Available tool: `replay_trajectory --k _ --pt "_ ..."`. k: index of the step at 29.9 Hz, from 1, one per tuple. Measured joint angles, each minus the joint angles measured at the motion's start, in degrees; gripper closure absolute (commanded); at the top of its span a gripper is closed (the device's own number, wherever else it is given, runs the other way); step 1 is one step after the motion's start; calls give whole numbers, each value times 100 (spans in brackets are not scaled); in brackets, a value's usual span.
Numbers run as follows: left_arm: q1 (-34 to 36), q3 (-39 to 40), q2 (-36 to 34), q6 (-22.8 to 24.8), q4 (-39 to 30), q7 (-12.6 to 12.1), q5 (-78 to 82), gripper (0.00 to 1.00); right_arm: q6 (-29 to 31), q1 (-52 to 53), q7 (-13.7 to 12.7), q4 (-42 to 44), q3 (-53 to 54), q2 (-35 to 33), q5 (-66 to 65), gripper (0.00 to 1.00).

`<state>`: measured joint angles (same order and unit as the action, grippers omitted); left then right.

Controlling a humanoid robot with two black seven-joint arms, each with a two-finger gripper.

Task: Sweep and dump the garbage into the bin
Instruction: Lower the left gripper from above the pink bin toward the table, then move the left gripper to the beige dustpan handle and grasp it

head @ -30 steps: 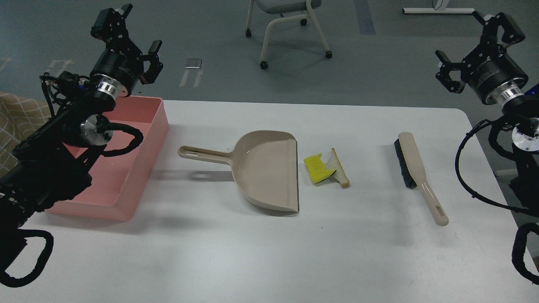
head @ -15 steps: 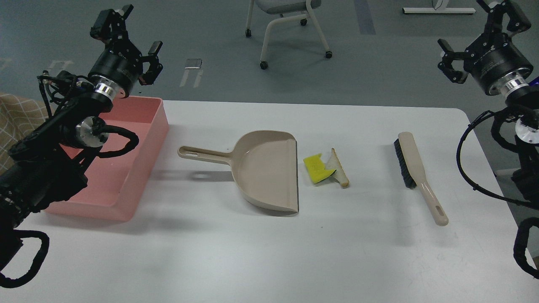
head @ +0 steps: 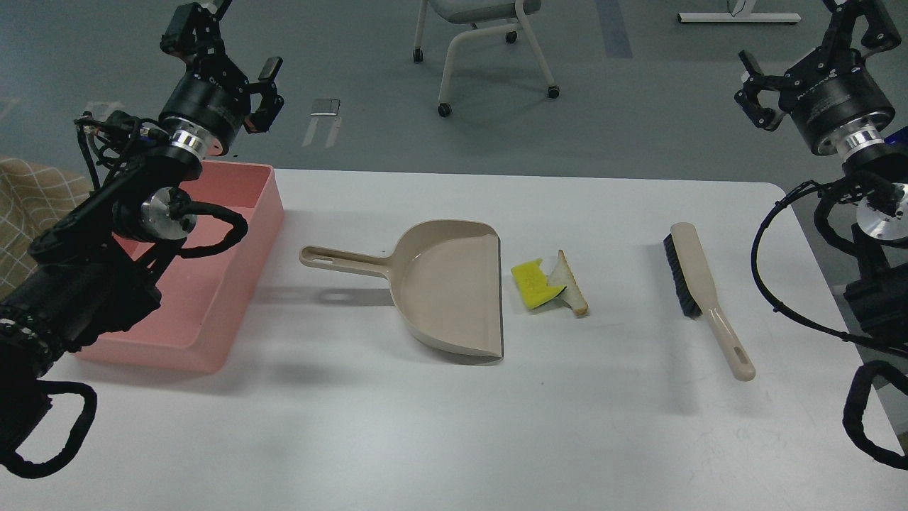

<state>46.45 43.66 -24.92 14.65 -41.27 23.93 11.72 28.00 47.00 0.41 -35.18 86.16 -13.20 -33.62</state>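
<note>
The garbage lies mid-table: a yellow sponge (head: 532,283) with a green side, touching a triangular white bread slice (head: 572,284) on its right. The beige dustpan (head: 448,285) sits just left of them, mouth toward them, handle pointing left. A beige brush (head: 701,287) with black bristles lies further right. The pink bin (head: 225,298) stands at the table's left edge. My left gripper (head: 228,48) is open and empty, raised above the bin's far end. My right gripper (head: 807,44) is open and empty, raised beyond the table's far right corner.
A wheeled chair (head: 482,42) stands on the floor beyond the table. A checked cloth (head: 28,199) shows at the left edge. My left arm overhangs the bin. Bare white table (head: 454,426) spreads in front of the objects.
Both grippers have risen a little. The left one shifted slightly right; the right one moved up toward the top edge. Nothing on the table has moved.
</note>
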Motion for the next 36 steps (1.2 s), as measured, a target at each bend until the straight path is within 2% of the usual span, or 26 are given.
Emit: replay_trajectory --k 6,12,18,20,25,29,36 --pt "-383 5 -162 -243 -815 114 -38 2 0 -674 4 -798 46 -95 3 0" --pt "-1331 87 -881 -280 -2300 209 -21 2 0 -1459 4 -1624 306 -288 3 0" --pt "-2515 539 -1737 -287 -3910 214 22 2 0 -2369 -5 -2375 764 -298 3 0" --pt "-2874 603 -1945 -283 -4261 214 30 2 0 -2605 -6 -2532 893 -298 3 0" --pt "-4287 846 -2163 -282 -5115 211 186 2 0 -3054 -6 -2767 1184 -298 7 0" --pt "-4971 1132 -2017 -381 -5394 198 703 2 0 -3337 -6 -2941 1372 -298 12 0" --pt "-5110 1147 -1404 -762 -5199 135 1031 2 0 -3502 -6 -3057 1442 -259 20 0"
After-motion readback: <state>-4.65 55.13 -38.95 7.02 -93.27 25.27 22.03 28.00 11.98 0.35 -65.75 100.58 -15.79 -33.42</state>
